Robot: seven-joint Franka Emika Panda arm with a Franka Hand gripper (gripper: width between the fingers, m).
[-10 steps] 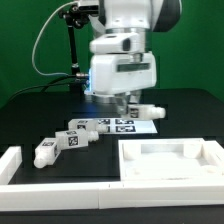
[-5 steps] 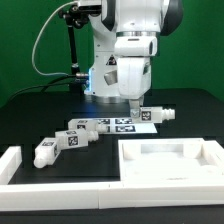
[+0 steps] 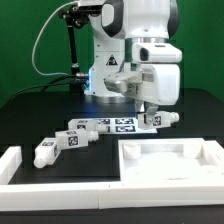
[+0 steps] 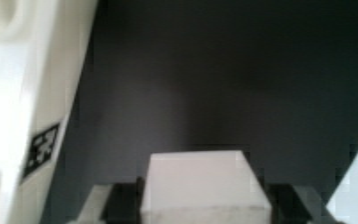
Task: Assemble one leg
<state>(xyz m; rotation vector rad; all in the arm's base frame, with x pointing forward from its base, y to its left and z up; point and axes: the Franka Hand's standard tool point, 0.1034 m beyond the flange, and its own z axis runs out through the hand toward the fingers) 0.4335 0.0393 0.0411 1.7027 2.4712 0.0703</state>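
The hand (image 3: 150,110) clasps one stubby white leg (image 3: 166,118), black-and-white tags on its sides; three more legs (image 3: 45,153) (image 3: 70,140) (image 3: 83,125) lie toward the desk's (image 3: 30,110) front edge.

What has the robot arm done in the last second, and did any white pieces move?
The arm swung toward the exterior view's right, carrying along the leg held in the gripper beside the marker board. That leg seems to have slid slightly the same way; it is clamped between the fingers. The other legs and the tray-shaped part stayed put.
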